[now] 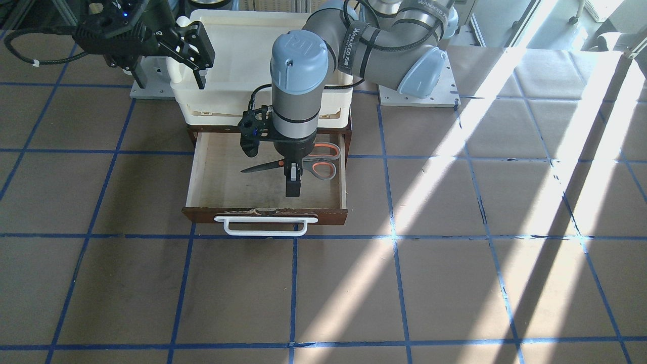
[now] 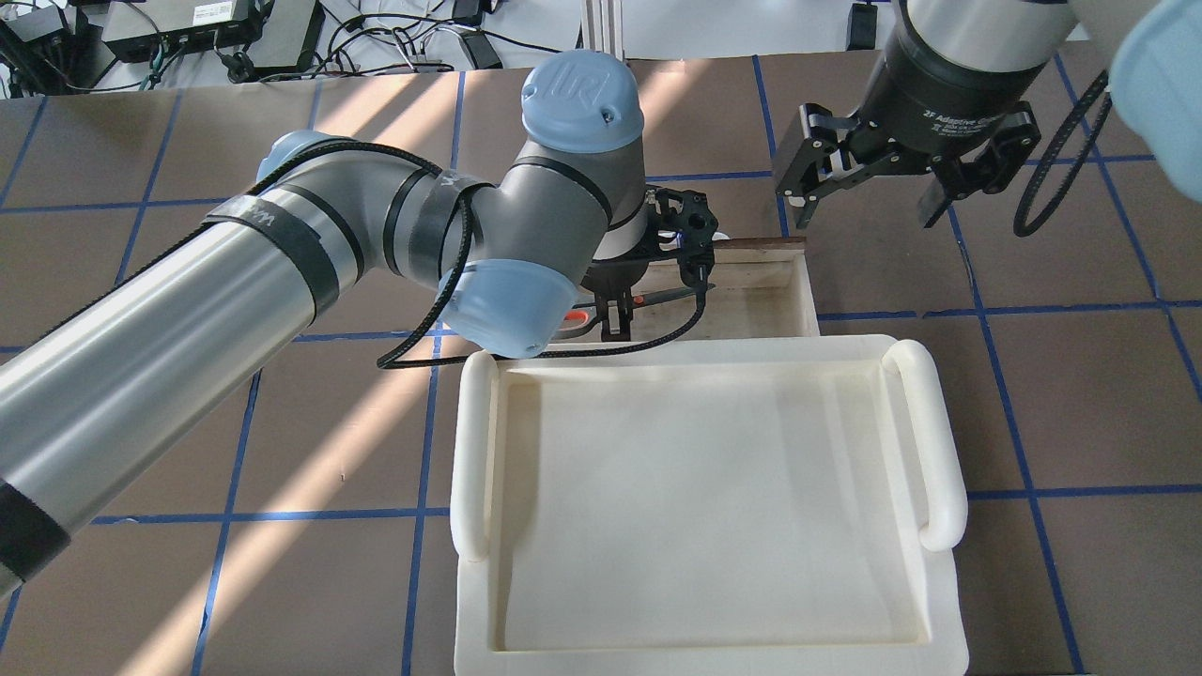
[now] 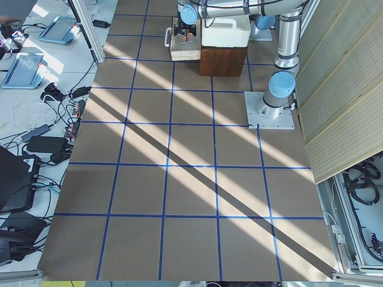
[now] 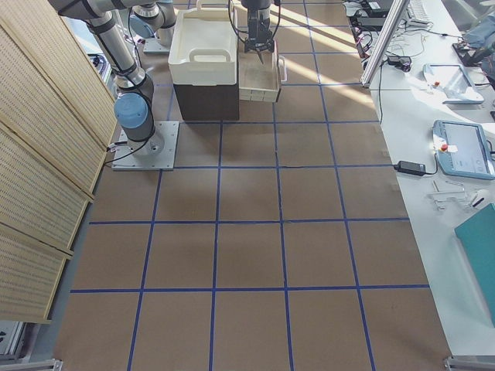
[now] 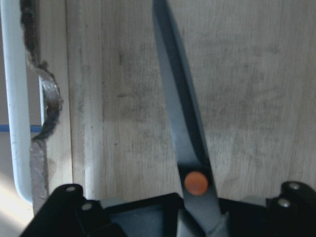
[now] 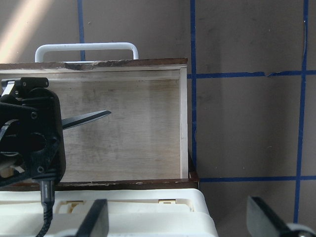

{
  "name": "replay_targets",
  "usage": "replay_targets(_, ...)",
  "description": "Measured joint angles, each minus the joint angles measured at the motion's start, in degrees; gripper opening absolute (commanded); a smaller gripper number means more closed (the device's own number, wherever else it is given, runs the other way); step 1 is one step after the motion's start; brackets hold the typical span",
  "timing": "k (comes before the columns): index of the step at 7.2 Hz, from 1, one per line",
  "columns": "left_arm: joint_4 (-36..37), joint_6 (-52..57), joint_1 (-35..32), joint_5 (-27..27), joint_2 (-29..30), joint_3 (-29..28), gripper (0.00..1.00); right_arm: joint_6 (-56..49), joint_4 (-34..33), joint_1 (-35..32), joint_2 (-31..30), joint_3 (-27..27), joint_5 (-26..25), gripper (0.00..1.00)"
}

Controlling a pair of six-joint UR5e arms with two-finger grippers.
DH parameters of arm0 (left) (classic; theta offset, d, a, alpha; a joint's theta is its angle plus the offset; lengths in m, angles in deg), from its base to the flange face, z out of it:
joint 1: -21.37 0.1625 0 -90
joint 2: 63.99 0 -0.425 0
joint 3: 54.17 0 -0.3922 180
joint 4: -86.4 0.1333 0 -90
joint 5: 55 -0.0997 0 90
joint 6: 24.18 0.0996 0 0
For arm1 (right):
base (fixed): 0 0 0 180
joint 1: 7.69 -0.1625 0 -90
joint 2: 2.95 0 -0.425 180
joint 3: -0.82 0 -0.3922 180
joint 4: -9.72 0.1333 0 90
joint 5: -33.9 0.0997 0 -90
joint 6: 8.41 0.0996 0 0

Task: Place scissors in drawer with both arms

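Observation:
The scissors [image 1: 308, 163] hang in my left gripper over the pale floor of the open drawer [image 1: 265, 215], grey-and-orange handles toward the robot's left, dark blades toward its right. My left gripper [image 1: 293, 179] points straight down into the drawer at the scissors' pivot. In the left wrist view its fingers [image 5: 69, 197] are closed on the scissors. My right gripper [image 2: 873, 188] is open and empty, raised beside the drawer's right end. Its wrist view shows the drawer [image 6: 182, 123] and the blade tip [image 6: 86, 118].
A cream plastic tray [image 2: 714, 638] sits on top of the dark-brown cabinet behind the drawer. The drawer's white bar handle [image 1: 265, 226] faces the operators' side. Brown table with a blue tape grid [image 1: 394, 283] lies around it.

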Motion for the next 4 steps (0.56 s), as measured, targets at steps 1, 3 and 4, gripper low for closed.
replay_targets(1,0.2,1.0,0.0,0.0,0.4,0.1,0.1,0.0,0.0,0.0,0.0,0.0,0.0,1.0)
replay_targets(3,1.2,2.7,0.1,0.0,1.1,0.2,0.74,-0.1,0.1,0.0,0.0,0.0,-0.1,1.0)
replay_targets(4,1.4,2.7,0.1,0.0,1.3,0.2,0.86,-0.1,0.1,0.1,0.0,0.0,-0.1,1.0)
